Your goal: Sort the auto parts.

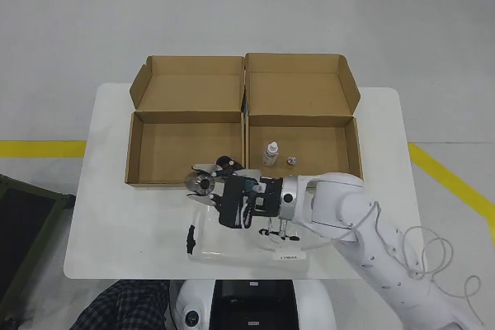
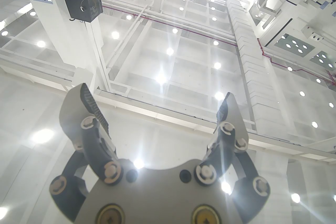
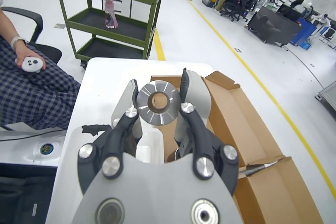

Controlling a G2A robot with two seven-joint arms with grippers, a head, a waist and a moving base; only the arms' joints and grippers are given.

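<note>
My right gripper (image 1: 206, 178) is shut on a round silver metal disc (image 1: 201, 181) with a centre hole, held over the front wall of the left cardboard box (image 1: 153, 157). The right wrist view shows the disc (image 3: 168, 114) clamped between the fingers of that gripper (image 3: 160, 83), with the box (image 3: 236, 114) just beyond it. The right cardboard box (image 1: 326, 153) holds a small white bottle (image 1: 270, 152) and a small metal part (image 1: 292, 157). My left gripper (image 2: 156, 93) is open with nothing in it and points up at the ceiling.
A clear plastic tray (image 1: 223, 243) lies on the white table (image 1: 115, 231) in front of the boxes, with a black piece at its left edge. Both box lids stand open at the back. A green cart (image 3: 105, 25) stands on the floor beyond the table.
</note>
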